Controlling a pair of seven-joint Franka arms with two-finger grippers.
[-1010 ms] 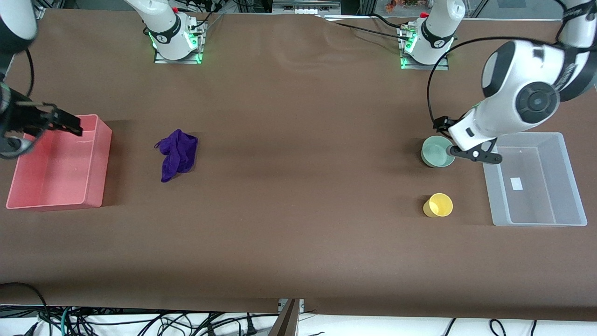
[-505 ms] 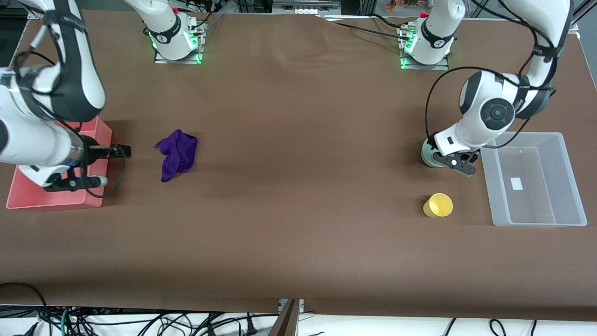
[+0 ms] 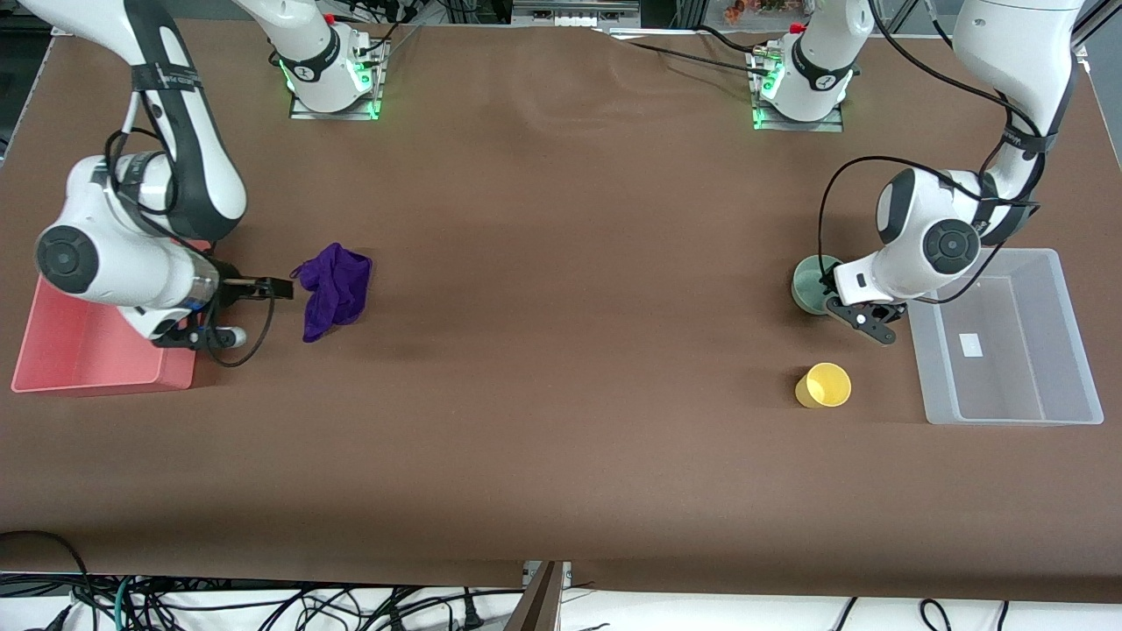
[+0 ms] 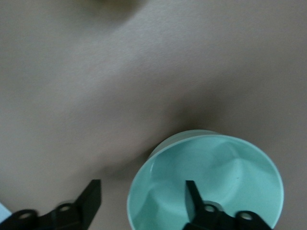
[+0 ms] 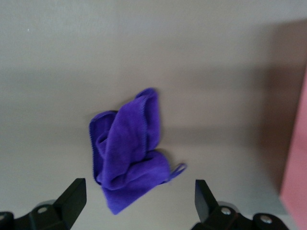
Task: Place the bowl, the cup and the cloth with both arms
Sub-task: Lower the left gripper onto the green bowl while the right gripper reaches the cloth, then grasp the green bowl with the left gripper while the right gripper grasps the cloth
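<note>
The pale mint-green bowl stands beside the clear bin. My left gripper is low at the bowl, open. In the left wrist view the gripper straddles the rim of the bowl, one finger inside and the other outside. The yellow cup stands upright nearer the front camera than the bowl. The purple cloth lies crumpled near the pink bin. My right gripper is open, above the table beside it. In the right wrist view the cloth lies just ahead of the gripper.
A pink bin sits at the right arm's end of the table, partly covered by the right arm; its edge shows in the right wrist view. A clear plastic bin sits at the left arm's end, empty.
The right gripper has come down from over the pink bin toward the cloth. The left arm has lowered, bringing its open gripper down onto the bowl's rim.
</note>
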